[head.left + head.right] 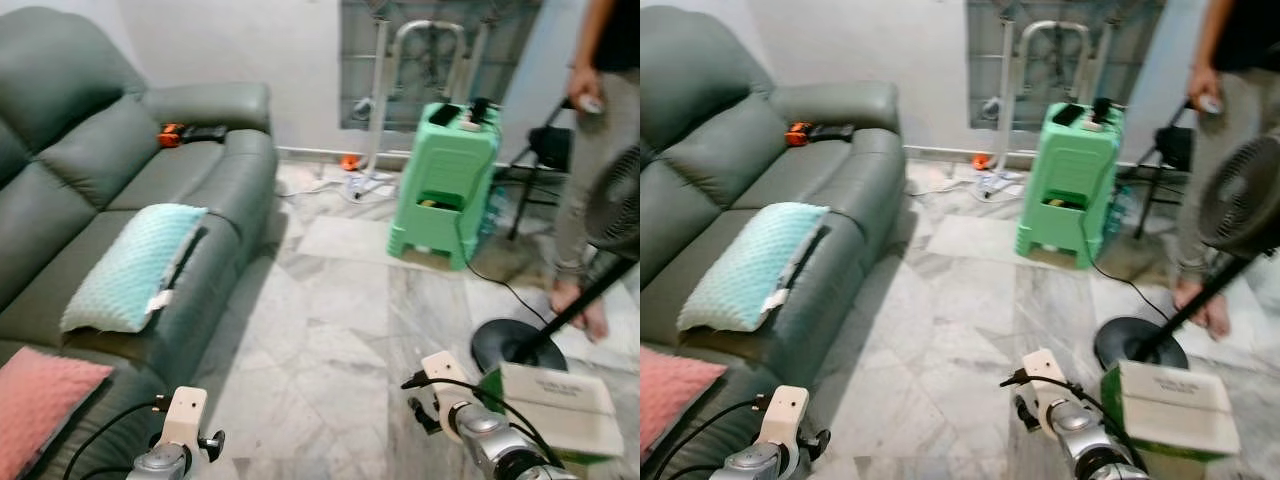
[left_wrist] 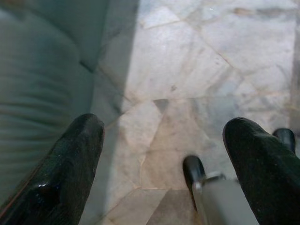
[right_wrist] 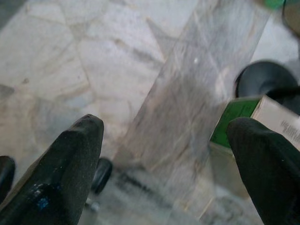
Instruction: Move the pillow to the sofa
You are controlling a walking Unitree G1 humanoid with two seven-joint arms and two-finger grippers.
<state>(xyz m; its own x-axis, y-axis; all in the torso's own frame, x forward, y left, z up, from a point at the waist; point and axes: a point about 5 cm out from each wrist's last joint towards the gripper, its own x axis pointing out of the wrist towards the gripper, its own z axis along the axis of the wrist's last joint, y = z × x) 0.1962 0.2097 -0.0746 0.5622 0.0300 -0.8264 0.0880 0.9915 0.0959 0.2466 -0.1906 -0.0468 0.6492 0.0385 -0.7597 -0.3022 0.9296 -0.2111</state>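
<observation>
The pale turquoise pillow lies flat on the grey sofa seat, its long axis running along the front edge; its surface is dimpled. Left end effector and right end effector hang wide apart, empty, over the marble floor.
</observation>
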